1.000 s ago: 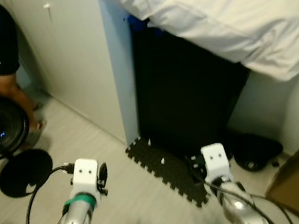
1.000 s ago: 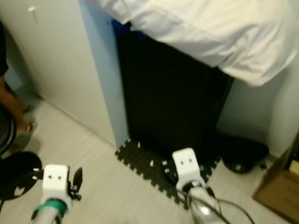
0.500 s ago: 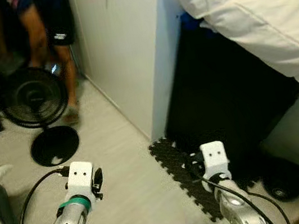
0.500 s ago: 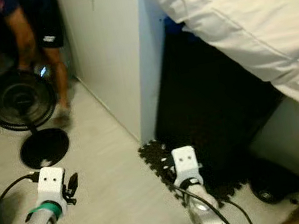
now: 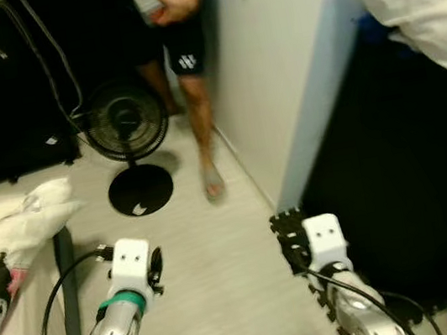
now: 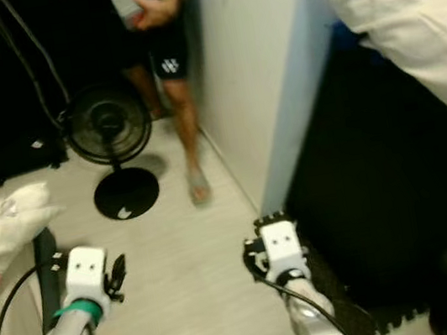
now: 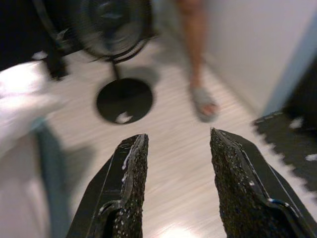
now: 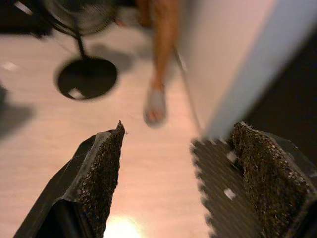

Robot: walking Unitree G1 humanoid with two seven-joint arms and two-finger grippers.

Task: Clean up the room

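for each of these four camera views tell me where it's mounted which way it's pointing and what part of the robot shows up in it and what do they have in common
Left eye view: on the head, looking forward and down at the floor; both silver arms show, with the left pincer and the right pincer.
Right eye view: same head camera, nearly the same scene, both arms.
Left wrist view: on the left wrist, looking along its two open black fingers toward the fan.
Right wrist view: on the right wrist, along its open fingers, toward the foam mat.
Shared: all four show the fan and the person's leg.

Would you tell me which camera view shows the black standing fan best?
The left eye view: the black standing fan stands whole and sharp, head, pole and round base, beside a person's leg. The right eye view matches it. Both wrist views blur it and crop its head.
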